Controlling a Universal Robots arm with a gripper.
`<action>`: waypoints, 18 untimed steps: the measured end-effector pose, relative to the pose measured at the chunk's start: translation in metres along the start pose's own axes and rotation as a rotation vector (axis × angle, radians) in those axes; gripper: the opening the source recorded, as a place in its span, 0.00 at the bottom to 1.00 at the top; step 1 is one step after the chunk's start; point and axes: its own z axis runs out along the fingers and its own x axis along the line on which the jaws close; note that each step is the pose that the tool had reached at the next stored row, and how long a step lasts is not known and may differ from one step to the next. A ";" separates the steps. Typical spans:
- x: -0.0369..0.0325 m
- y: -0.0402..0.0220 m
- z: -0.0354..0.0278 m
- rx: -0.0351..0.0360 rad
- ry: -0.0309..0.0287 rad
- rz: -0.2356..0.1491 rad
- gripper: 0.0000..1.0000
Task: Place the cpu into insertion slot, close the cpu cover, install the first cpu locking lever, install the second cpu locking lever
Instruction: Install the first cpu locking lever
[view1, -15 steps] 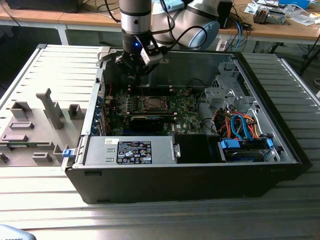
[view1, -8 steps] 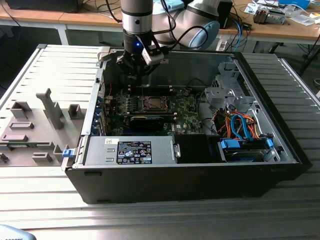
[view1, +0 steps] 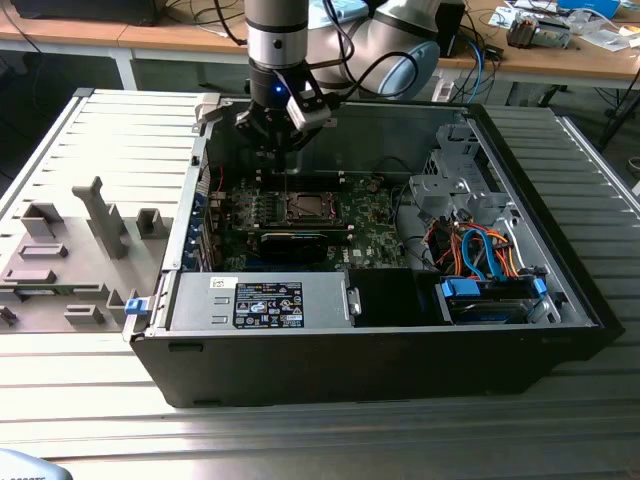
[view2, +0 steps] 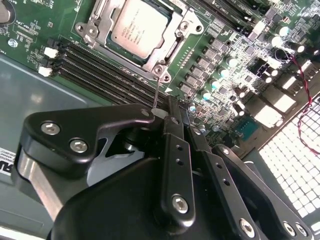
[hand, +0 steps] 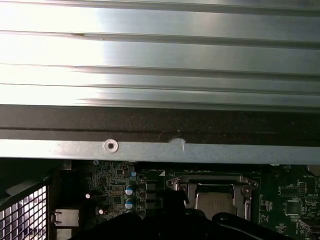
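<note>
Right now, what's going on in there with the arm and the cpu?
The cpu already sits in the insertion slot on the green board, with the cpu cover down around it. The gripper hangs just above the socket inside the open computer case, shut on a thin metal lever that runs down to the socket's corner.

light: bright, even | glare: ribbed metal table (hand: 160, 55) | shadow: case interior | blur: slight
</note>
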 end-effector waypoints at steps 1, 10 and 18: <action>-0.0004 0.0000 0.0000 0.0000 0.0001 0.000 0.11; -0.0026 -0.0001 0.0002 0.0000 0.0000 0.000 0.11; -0.0035 -0.0001 0.0004 0.0000 0.0000 0.000 0.11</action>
